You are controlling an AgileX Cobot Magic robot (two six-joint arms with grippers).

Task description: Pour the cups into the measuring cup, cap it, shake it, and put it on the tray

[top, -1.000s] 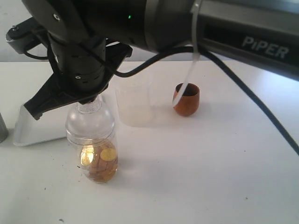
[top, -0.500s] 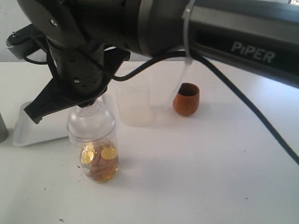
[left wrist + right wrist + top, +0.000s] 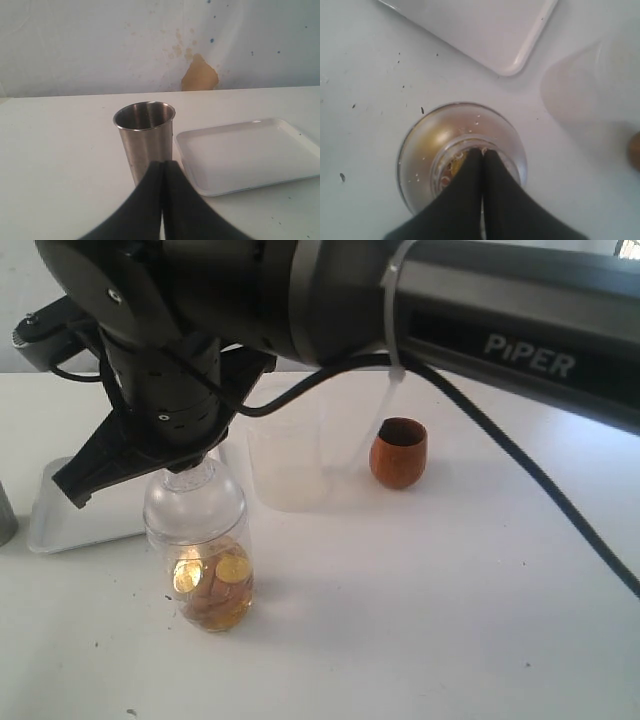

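Nearest on the tabletop, upright: clear narrow-necked plastic measuring cup [image 3: 205, 540], golden pieces in its base. Right over its mouth, right tool [image 3: 482, 152], fingers pressed together, clear domed cap beneath them. Likely capping: centre, press straight down, avoid tipping. Just behind: flat white rectangular tray [image 3: 75, 525]. Left tool [image 3: 162, 167], also together, facing shiny steel tumbler [image 3: 145, 142]. Farthest: brown wooden cup [image 3: 398, 453].

On the table [image 3: 450, 590] there are one steel cup [image 3: 145, 137], one wooden cup [image 3: 398, 452], one frosted plastic cup [image 3: 288, 465], one clear bottle [image 3: 195, 528] holding several coins [image 3: 231, 570], and one white tray [image 3: 240, 157].
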